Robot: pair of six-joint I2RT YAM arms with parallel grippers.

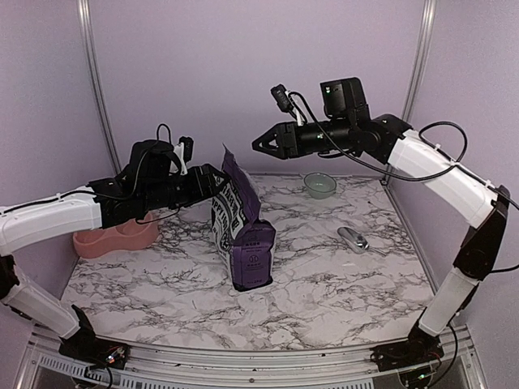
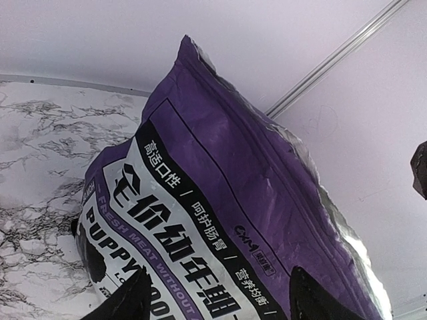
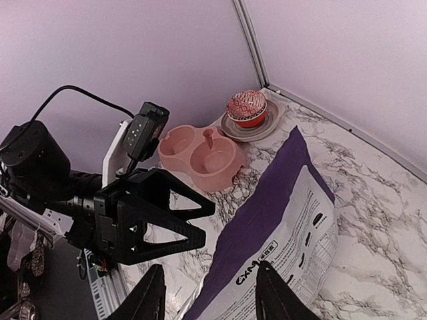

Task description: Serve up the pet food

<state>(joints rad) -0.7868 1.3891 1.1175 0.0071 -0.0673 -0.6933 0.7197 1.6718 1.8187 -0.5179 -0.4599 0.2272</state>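
**Item: pet food [image 1: 247, 243].** A purple gusseted bag with a white label panel. It stood on its own base near the middle of the marble table [image 1: 324, 300], and its tall upper part rose toward the back left. The top edge looked open, and the left wrist view showed a silvery lining along it.

- **Handling (judged):** The film was glossy and probably slippery. The upper walls were soft and likely to fold under a pinch. The weight probably sat low, so the bag could topple or slump if pushed high up.
- **Hold (advised):** Take a flat pinch on the upper side panel just below the mouth, where the film is doubled. A second grip lower down should steady the bag for tipping.

**Metal scoop [image 1: 353, 239].** It lay on the table to the right of the bag, well apart from it.

**Pink double bowl [image 1: 113, 239].** It sat at the left edge of the table, partly under the left arm.

**Left gripper [image 3: 208, 225].** Its jaws were spread wide and held nothing. It was levelled at the bag's upper left face and very close to it. Whether it touched the bag could not be told.

**Right gripper [image 1: 255, 147].** It was raised above and to the right of the top of the bag. Its fingers were moderately parted with nothing between them.

**Red patterned bowl [image 3: 245, 107].** It sat on a saucer in the far left corner, just behind the pink double bowl.

**Pale-green bowl [image 1: 319, 185].** It sat near the back wall, under the right arm.
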